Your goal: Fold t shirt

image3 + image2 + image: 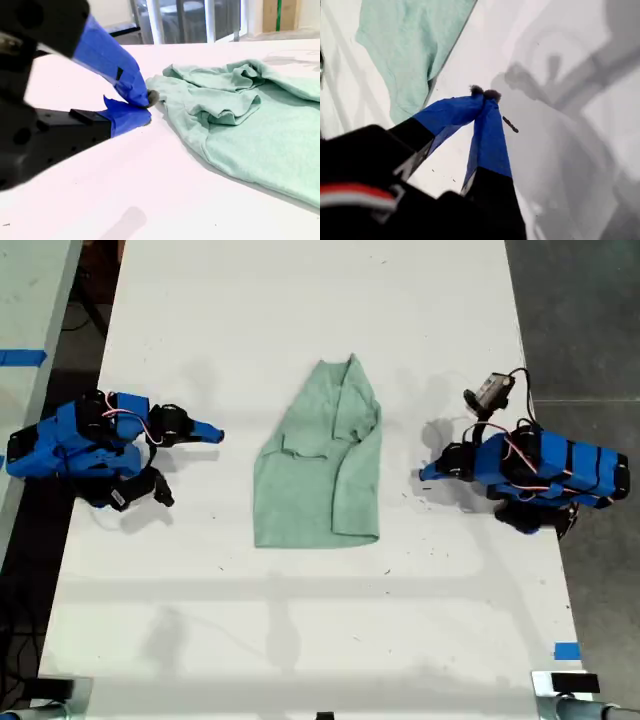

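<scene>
Mint knit t shirt (318,468) lies rumpled, roughly folded.

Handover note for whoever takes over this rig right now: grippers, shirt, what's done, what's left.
My first gripper: shut, empty, over bare table, off the t shirt.
My second gripper: shut, empty, low near the t shirt's edge.
T shirt: mid-table in the exterior view, apart from both arms.
Done: sides appear folded in, giving a narrow shape that is rumpled at one end.
Left: probably smooth it, then fold end to end.
</scene>
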You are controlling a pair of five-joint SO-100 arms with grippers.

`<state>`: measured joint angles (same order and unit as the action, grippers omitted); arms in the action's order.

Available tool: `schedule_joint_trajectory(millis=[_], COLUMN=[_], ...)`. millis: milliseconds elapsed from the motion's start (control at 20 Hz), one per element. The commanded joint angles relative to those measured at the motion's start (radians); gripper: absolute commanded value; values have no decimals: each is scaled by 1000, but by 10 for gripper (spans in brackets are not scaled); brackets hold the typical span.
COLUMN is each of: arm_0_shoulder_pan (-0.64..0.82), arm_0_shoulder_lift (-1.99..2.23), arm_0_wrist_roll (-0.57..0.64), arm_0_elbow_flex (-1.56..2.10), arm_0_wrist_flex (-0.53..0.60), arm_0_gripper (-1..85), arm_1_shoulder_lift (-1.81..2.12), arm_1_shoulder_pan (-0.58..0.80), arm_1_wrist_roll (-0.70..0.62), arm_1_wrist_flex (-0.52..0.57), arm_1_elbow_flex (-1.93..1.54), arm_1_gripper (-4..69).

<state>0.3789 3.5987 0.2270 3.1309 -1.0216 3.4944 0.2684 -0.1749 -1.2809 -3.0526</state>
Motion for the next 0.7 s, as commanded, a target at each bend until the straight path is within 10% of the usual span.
schedule_joint_trajectory(millis=[0, 650], arm_0_shoulder_pan=[2, -2], arm_0_shoulder_lift=[8, 8], arm_0_wrist_roll=[-2, 0], arm_0_elbow_flex=[-8, -9], arm_0_wrist_flex=[14, 11], arm_0_gripper=[0, 0], arm_1_shoulder_lift=[15, 15], arm_1_shoulder_pan=[2, -31], arm_1_wrist_roll=[31, 126], arm_1_wrist_flex=[-2, -48], arm_1_elbow_flex=[-52, -51], arm_1_gripper=[-15, -15])
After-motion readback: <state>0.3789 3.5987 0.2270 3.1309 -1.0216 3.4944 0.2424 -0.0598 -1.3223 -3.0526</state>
